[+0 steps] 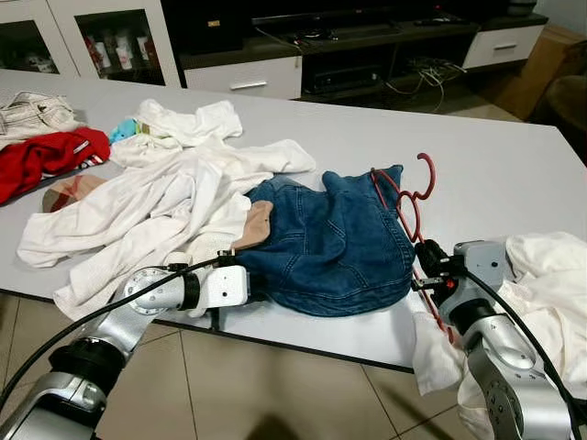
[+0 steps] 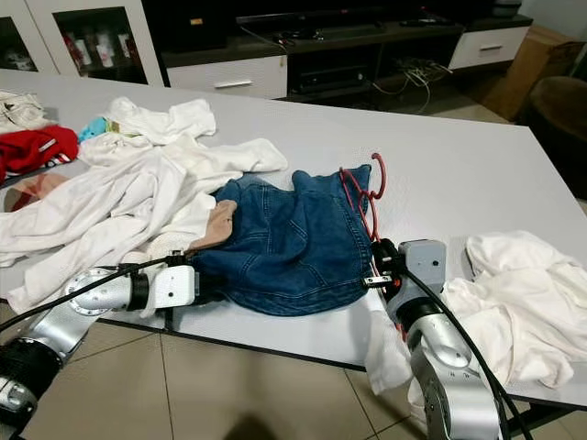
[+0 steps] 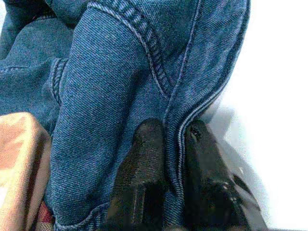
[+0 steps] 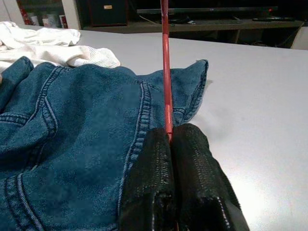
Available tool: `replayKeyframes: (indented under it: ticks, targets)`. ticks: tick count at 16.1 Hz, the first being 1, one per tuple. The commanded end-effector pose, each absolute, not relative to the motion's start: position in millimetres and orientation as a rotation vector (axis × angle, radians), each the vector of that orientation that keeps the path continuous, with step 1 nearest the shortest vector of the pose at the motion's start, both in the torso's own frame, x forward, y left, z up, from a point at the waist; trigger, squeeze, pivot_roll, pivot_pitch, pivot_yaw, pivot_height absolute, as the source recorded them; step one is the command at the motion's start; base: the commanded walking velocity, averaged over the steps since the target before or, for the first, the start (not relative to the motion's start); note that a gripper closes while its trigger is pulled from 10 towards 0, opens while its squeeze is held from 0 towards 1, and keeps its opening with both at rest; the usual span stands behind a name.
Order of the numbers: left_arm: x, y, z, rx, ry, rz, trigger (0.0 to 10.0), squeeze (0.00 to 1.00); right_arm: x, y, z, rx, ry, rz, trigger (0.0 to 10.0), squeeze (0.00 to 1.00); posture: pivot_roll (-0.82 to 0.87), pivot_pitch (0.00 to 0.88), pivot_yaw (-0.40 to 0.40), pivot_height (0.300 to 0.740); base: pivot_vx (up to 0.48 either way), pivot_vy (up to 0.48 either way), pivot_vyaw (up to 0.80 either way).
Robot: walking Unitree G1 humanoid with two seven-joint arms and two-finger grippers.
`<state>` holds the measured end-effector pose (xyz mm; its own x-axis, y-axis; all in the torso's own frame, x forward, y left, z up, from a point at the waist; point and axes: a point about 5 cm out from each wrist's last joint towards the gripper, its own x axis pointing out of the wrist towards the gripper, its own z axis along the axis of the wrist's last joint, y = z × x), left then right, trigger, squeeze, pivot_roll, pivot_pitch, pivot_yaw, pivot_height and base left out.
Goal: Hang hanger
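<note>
A broad pale grey counter (image 1: pixel 514 174) carries everything. Along its left part sprawls a heap of white clothes (image 1: pixel 156 197), reaching from the far side down to the near edge, with a red garment (image 1: pixel 46 156) lying beside it at the left edge. Near the middle of the near edge lies a bundled pair of blue jeans (image 1: pixel 330 243), overlapping the white heap on one side. Another white garment (image 2: pixel 518 302) is crumpled at the near right corner, hanging partly over the edge.

The red hanger (image 1: pixel 408 206) is held up at the right side of the jeans, its hook raised in the air and its thin arm running back toward the near edge.

The right hand (image 4: pixel 172 139) sits at the near edge just right of the jeans, its two black fingers pressed together on the hanger's red arm. The left hand (image 3: pixel 171 144), reaching in from the left at the near edge, has its fingers pinched on a stitched seam fold of the jeans.
</note>
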<state>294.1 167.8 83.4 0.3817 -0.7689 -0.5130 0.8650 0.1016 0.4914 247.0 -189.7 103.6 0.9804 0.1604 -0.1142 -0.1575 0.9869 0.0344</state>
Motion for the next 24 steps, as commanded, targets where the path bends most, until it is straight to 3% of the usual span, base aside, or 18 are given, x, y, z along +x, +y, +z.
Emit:
replayKeyframes:
  ticks: [1,5,12,17,20,24]
  targets:
    - [299,169,87,0.843,0.134,-1.19,0.0,0.0,247,-192,99,0.025,0.138,0.145,10.0,0.0,-0.09,0.0,0.014,0.74,0.0,0.0,0.0]
    - [304,166,91,0.833,0.096,-1.152,0.0,0.0,247,-192,99,0.026,0.138,0.139,10.0,0.0,-0.09,0.0,0.017,0.74,0.0,0.0,0.0]
    - [319,154,132,0.596,-0.065,-1.147,0.0,0.0,250,-196,106,0.025,0.116,0.131,10.0,0.0,-0.09,0.0,0.019,0.74,0.0,0.0,0.0]
    - [324,152,139,0.549,-0.067,-1.152,0.0,0.0,262,-212,157,0.069,-0.056,0.091,10.0,0.0,-0.1,0.0,0.023,0.74,0.0,0.0,0.0]
    - [329,148,140,0.526,-0.059,-1.151,0.0,0.0,255,-205,201,0.151,-0.192,0.324,10.0,0.0,-0.11,0.0,0.022,0.74,0.0,0.0,0.0]
    - [336,145,139,0.493,-0.045,-1.106,0.0,0.0,241,-190,197,0.146,-0.126,0.515,10.0,0.0,-0.11,0.0,0.017,0.74,0.0,0.0,0.0]
